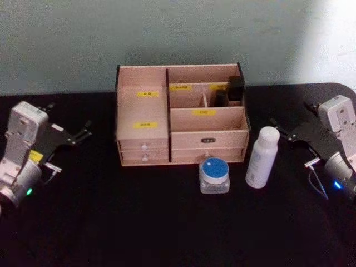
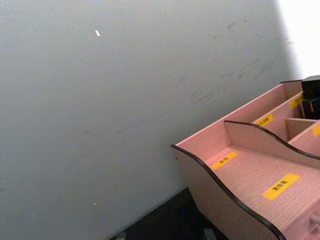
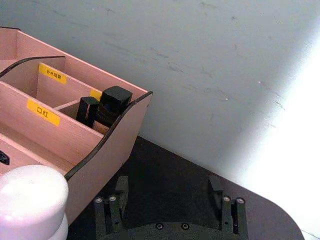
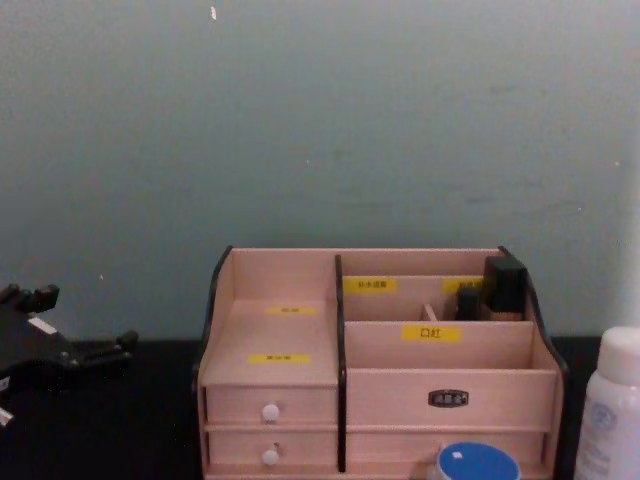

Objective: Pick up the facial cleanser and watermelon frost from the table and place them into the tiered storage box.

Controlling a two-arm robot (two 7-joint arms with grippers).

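Observation:
The facial cleanser (image 1: 262, 157), a tall white bottle, stands on the black table just right of the tiered storage box (image 1: 181, 114); its cap (image 3: 30, 200) looms close in the right wrist view. The watermelon frost (image 1: 214, 175), a squat jar with a blue lid, sits in front of the box's right half and peeks up in the chest view (image 4: 475, 463). My right gripper (image 1: 280, 129) hovers open beside the bottle, holding nothing, its fingers (image 3: 216, 186) apart. My left gripper (image 1: 88, 129) rests open at the left of the box, also empty.
Dark bottles (image 1: 236, 89) occupy the box's rear right compartment. A grey-green wall (image 4: 320, 120) rises right behind the box. Two small drawers with white knobs (image 4: 270, 411) face me on the box's left side.

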